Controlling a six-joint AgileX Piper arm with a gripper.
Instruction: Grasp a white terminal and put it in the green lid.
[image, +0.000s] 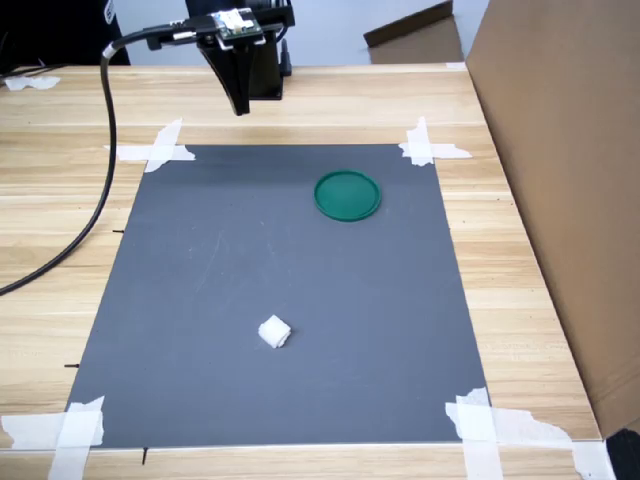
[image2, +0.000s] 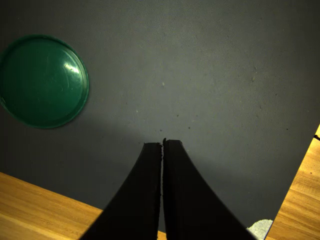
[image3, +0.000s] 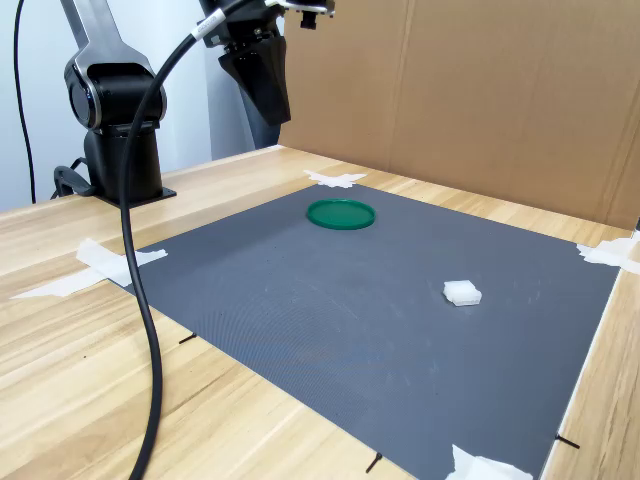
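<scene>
While my gripper (image2: 162, 146) hangs high over the far edge of the grey mat (image: 300, 300), its two black fingers (image2: 145, 190) are pressed together with nothing between them, as the wrist view shows. In the first exterior view it sits at the upper left of the frame, above the wooden table (image: 60, 200), its black cable (image: 105, 150) trailing down the left side.

Outward from there, the green lid (image: 347, 195) lies flat on the mat in the upper middle of the first exterior view, empty, well apart from the claw.

Farther still, the white terminal (image: 275, 332) rests alone on the mat in the lower middle of the same frame; in the second exterior view it shows at right of centre (image3: 462, 292), well apart from the lid.

I judge the piece light, rigid plastic, blocky with uneven edges, likely to skate or tip if nudged. I would open wide, come straight down and close across two opposite flat sides, low on the body.

White tape strips (image: 160, 150) hold the mat's corners.
</scene>
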